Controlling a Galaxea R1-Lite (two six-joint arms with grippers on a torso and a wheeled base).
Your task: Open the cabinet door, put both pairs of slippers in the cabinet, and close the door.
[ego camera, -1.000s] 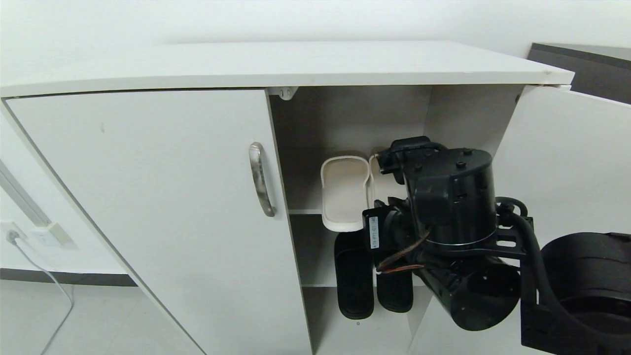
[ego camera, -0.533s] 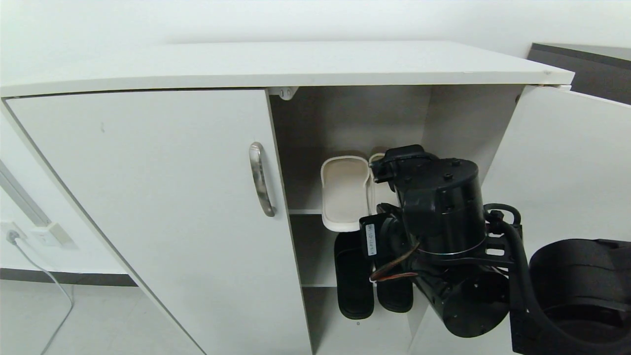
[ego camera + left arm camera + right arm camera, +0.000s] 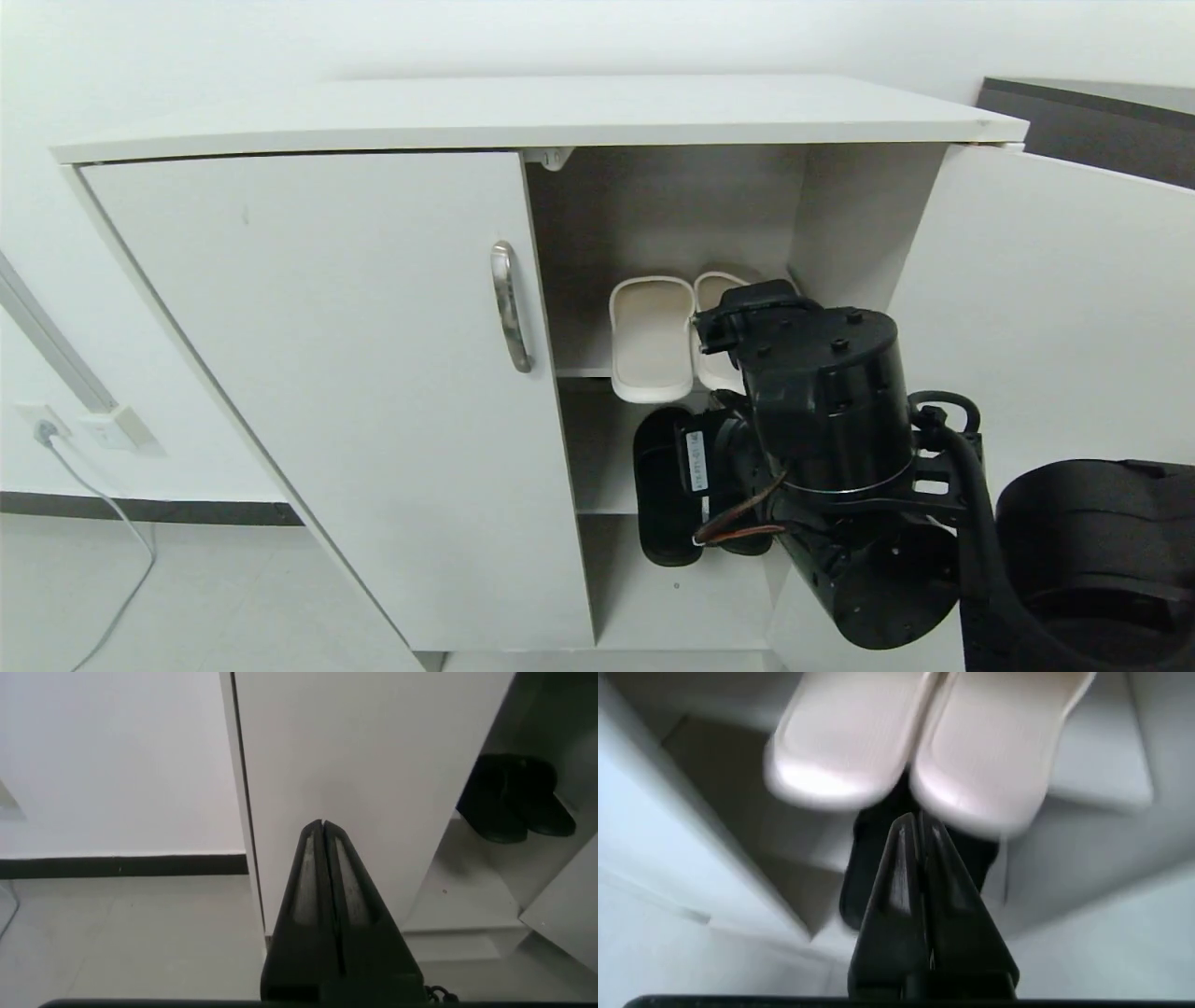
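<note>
My right arm (image 3: 831, 420) is extended up and forward at the lower right of the head view, and its bulky wrist housing (image 3: 822, 373) hides the gripper beyond it. On the wrist camera, my right gripper (image 3: 915, 826) has both fingers pressed flat together. My left gripper (image 3: 322, 833) is likewise closed, tips meeting, angled forward and downward.
</note>
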